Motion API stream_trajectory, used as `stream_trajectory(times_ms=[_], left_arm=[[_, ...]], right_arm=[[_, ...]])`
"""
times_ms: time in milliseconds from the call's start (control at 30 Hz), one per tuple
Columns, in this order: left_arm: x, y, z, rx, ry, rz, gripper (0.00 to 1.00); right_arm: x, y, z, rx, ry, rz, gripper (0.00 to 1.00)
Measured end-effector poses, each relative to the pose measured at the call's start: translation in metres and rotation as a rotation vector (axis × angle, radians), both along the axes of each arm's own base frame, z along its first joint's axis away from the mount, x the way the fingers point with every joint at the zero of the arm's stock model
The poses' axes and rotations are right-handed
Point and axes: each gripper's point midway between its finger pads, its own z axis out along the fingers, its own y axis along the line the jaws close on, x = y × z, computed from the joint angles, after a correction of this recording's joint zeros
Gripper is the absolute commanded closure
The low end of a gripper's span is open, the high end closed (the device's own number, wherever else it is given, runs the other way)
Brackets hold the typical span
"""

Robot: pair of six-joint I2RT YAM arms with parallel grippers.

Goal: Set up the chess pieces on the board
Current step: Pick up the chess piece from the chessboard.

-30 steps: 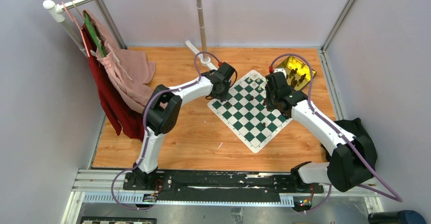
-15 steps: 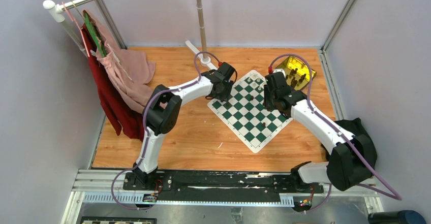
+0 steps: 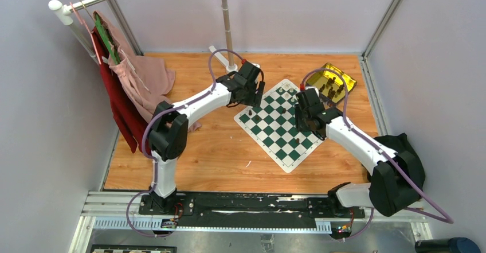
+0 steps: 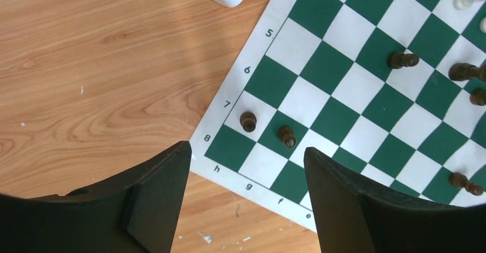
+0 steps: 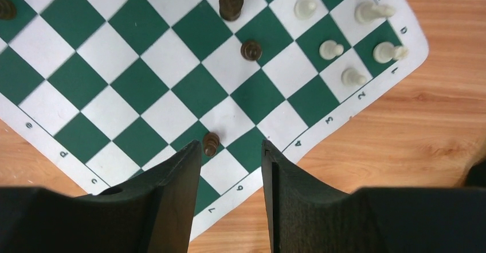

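Two dark pawns stood at the board corner, just ahead of your left gripper, jaws parted and empty; your right gripper, also agape, had a third pawn just beside one fingertip.

Board middle left mostly open, white pieces crowded at 12 o'clock, dark pawns stood at 9 o'clock, gold tin set at 1 o'clock, tabletop left bare toward 7 o'clock.

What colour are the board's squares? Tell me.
The board is checked dark green and white; clearest from the left wrist.
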Motion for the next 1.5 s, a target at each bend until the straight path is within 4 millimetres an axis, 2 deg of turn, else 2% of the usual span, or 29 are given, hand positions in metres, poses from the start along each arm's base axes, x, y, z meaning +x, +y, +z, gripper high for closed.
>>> stream_trajectory(times_ms=[133, 400, 600, 867, 1500], left_arm=[[-0.006, 0.004, 0.012, -0.011, -0.016, 0.000, 0.18], [-0.021, 0.008, 0.017, -0.007, -0.019, -0.012, 0.18], [-0.032, 0.005, 0.025, -0.014, -0.029, -0.032, 0.18], [-0.041, 0.010, 0.029, -0.019, -0.035, -0.033, 0.18], [-0.044, 0.013, 0.025, -0.010, -0.028, -0.032, 0.19]], right_arm=[[-0.012, 0.003, -0.014, 0.002, 0.037, 0.006, 0.52], [-0.025, 0.008, -0.034, 0.019, 0.078, 0.004, 0.52], [-0.023, 0.012, -0.045, 0.022, 0.098, -0.001, 0.53], [-0.019, 0.016, -0.059, 0.022, 0.120, -0.009, 0.57], [-0.016, 0.021, -0.064, 0.039, 0.126, -0.008, 0.66]])
